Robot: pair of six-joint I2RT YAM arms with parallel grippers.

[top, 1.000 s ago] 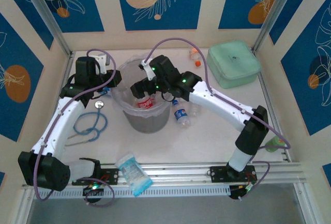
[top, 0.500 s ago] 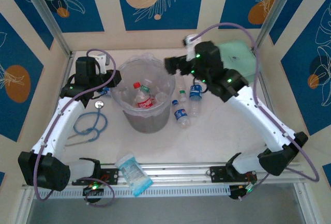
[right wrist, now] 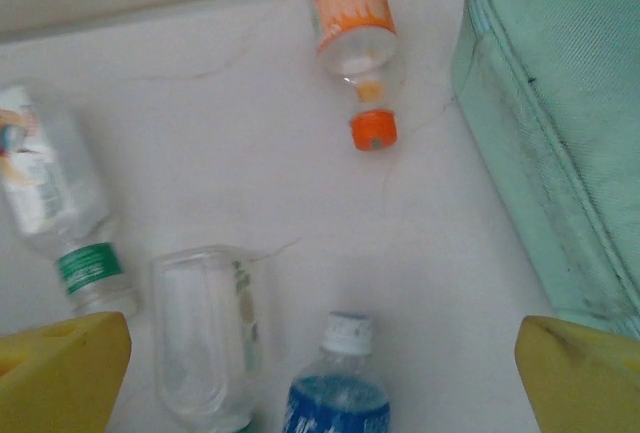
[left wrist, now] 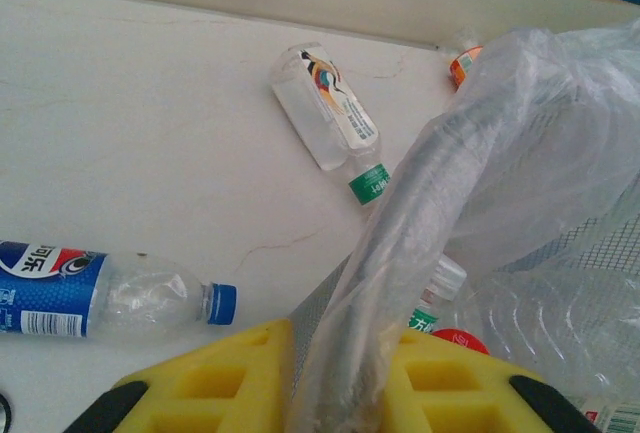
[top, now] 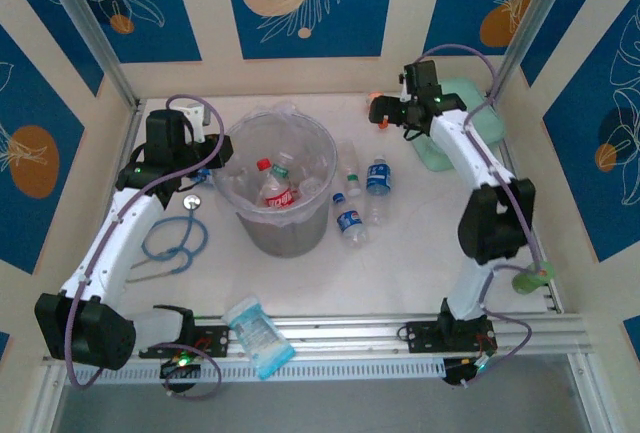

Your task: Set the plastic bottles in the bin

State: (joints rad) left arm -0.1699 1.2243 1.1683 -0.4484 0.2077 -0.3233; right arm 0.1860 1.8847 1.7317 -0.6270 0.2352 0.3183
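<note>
Support comes from the left end effector (left wrist: 335, 383), pinched narrow on the bagged rim of the bin (top: 232, 153); plastic bottles (top: 350, 219) lie inside it and on the tabletop (top: 420, 243) just right, while the wide-open right end effector (right wrist: 320, 373) hovers over an orange-capped bottle (right wrist: 358, 33), seemingly the next pick, needing descent and closure.

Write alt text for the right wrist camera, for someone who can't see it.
Open right gripper hovers over an orange-capped bottle, a green-banded bottle, a clear bottle and a blue-labelled bottle on a white table. Mint-green case at right.
</note>
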